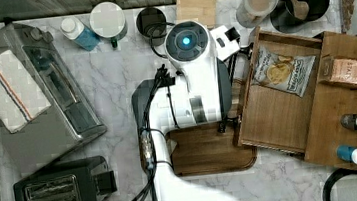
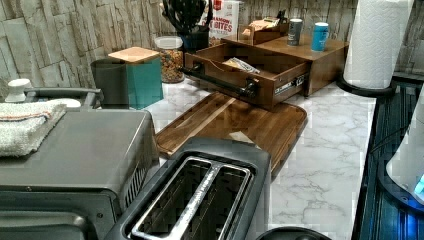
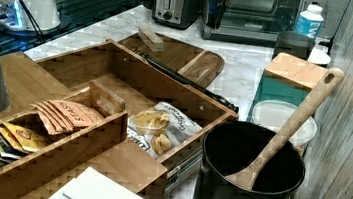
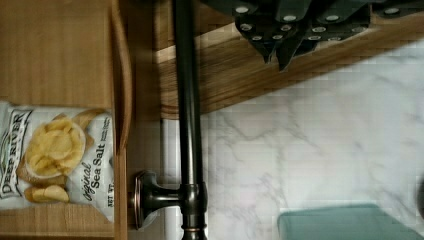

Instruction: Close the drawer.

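Pincer (image 4: 280, 47) hangs just beside open drawer's (image 4: 65, 60) handle (image 4: 189, 100).

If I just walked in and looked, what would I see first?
Probably the white robot arm in the middle of the marble counter, bent over the drawer's dark bar handle. Next, the wooden drawer standing pulled out of its cabinet on the top view's right, with a bag of chips lying inside. A dark cutting board lies on the counter below the drawer's front.
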You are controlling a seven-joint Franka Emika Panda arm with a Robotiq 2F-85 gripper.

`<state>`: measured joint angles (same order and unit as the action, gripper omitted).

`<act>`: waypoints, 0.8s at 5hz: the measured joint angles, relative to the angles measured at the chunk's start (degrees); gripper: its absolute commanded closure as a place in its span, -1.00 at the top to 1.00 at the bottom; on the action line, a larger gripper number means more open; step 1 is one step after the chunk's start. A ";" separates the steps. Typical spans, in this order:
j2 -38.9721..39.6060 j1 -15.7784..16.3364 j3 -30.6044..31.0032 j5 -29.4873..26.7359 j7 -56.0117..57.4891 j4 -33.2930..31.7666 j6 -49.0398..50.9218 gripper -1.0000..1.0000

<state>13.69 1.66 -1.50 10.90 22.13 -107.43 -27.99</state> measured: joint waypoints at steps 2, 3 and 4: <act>9.89 -0.07 1.25 6.23 0.91 3.36 2.59 -1.00; 11.50 -0.10 1.33 6.40 0.91 1.34 -5.67 -1.00; 11.50 0.00 1.39 6.40 0.91 0.73 -8.35 -1.00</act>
<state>25.19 1.67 -0.10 17.30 23.04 -106.70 -36.34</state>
